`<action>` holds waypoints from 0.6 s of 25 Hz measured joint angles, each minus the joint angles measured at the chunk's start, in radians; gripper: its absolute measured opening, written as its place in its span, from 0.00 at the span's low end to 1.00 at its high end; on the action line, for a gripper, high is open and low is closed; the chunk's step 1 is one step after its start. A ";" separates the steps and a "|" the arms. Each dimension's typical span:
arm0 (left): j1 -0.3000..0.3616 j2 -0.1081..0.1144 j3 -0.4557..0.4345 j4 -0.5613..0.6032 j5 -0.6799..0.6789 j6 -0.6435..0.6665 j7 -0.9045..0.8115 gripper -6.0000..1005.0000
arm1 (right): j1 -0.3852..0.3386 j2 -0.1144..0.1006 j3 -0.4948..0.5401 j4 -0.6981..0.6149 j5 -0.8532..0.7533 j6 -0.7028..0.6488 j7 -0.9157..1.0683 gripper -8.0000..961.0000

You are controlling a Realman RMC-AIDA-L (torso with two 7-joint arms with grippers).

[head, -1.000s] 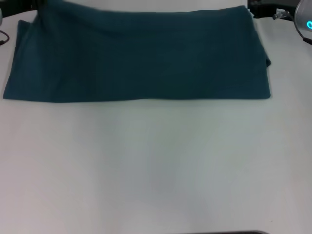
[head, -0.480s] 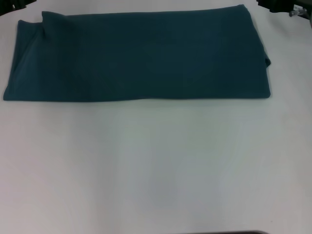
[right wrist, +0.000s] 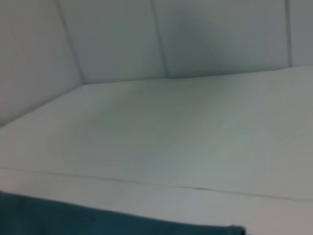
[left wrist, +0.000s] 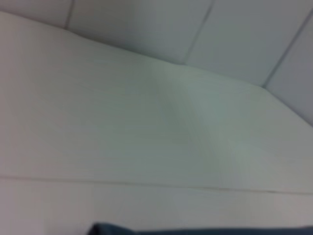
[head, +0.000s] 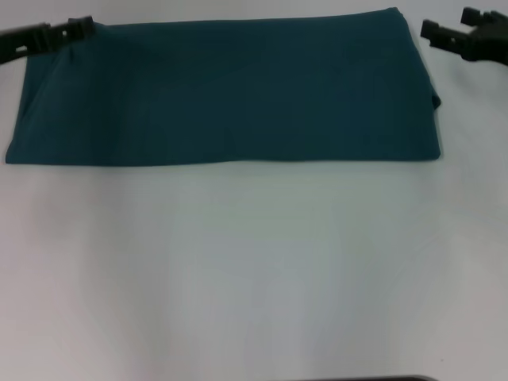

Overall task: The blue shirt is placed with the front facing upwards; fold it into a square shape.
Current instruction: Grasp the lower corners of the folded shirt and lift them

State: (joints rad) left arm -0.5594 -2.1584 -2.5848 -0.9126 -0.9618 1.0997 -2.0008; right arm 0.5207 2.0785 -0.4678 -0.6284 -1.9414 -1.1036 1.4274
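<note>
The blue shirt (head: 230, 91) lies flat as a long dark teal band across the far part of the white table (head: 254, 270), with no lettering or collar showing. My left gripper (head: 79, 25) hovers at the band's far left corner, just over the cloth edge. Beside the far right corner, my right gripper (head: 452, 24) is open and holds nothing, a little off the cloth. A sliver of the blue shirt (left wrist: 195, 231) edges the left wrist view. The blue shirt (right wrist: 73, 220) also fills a low corner of the right wrist view.
The shirt's right end shows stacked folded layers with a small bulge (head: 435, 101). Bare white tabletop stretches from the shirt's near edge towards me. Pale wall panels (right wrist: 117, 34) rise behind the table's far edge.
Both grippers have come back into the picture at the shirt's far corners. The raised fold at the far left is still there; the shirt lies as before.
</note>
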 joint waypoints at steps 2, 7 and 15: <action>0.015 -0.001 0.000 -0.011 0.000 0.042 -0.008 0.91 | -0.028 -0.006 0.000 -0.019 -0.003 -0.053 0.035 0.96; 0.052 0.001 -0.005 -0.026 -0.001 0.098 -0.013 0.95 | -0.091 -0.045 0.000 -0.069 -0.031 -0.192 0.226 0.95; 0.084 0.006 0.000 -0.025 0.002 0.101 -0.009 0.95 | -0.115 -0.155 0.005 -0.070 -0.151 -0.385 0.566 0.96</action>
State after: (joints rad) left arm -0.4756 -2.1529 -2.5850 -0.9374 -0.9594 1.2008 -2.0098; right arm 0.4061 1.9240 -0.4625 -0.6980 -2.0928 -1.4889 1.9931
